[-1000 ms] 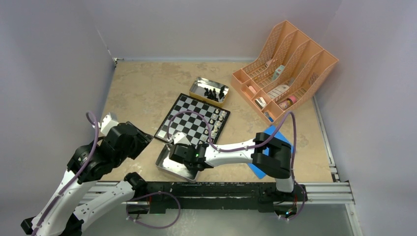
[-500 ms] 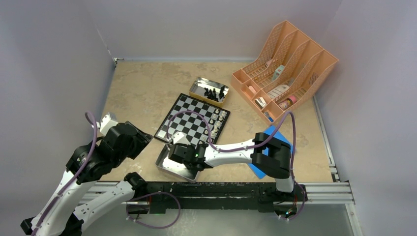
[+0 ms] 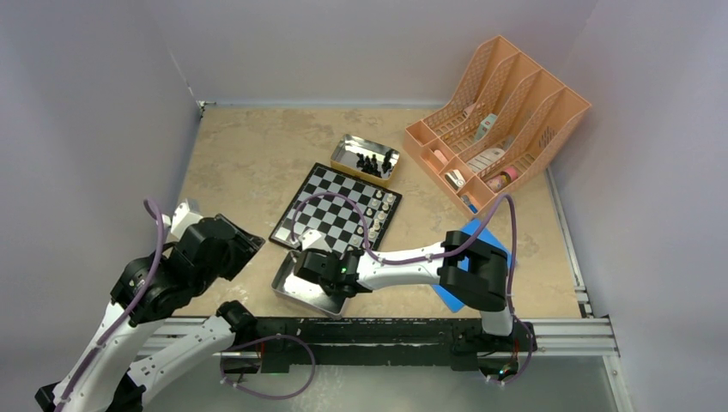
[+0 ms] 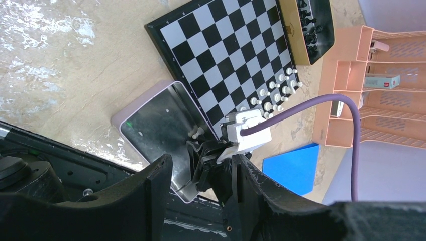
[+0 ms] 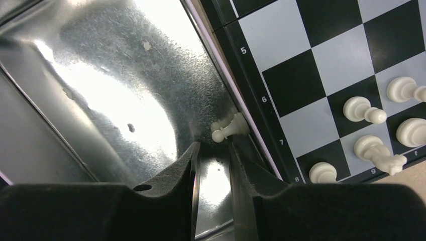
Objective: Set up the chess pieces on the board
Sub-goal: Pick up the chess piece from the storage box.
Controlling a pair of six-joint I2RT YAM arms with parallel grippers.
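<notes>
The board (image 3: 322, 202) lies mid-table, with several cream-white pieces (image 3: 380, 210) on its right edge, also seen in the right wrist view (image 5: 364, 110). Black pieces (image 3: 369, 163) sit in the far tin (image 3: 350, 148). My right gripper (image 3: 307, 268) is down inside the near tin (image 3: 292, 292), its jaws slightly apart (image 5: 213, 146). One white pawn (image 5: 228, 128) lies on its side against the tin wall, just beyond the fingertips. My left gripper (image 4: 201, 191) is open and empty, held above the table's near left (image 3: 245, 245).
An orange file organizer (image 3: 498, 120) holding small items stands at the back right. A blue flat square (image 3: 468, 266) lies under the right arm. Walls close in on the left, back and right. A black rail (image 3: 386, 330) runs along the near edge.
The left arm has drawn slightly back toward the near left. The right gripper has shifted only a little inside the near tin.
</notes>
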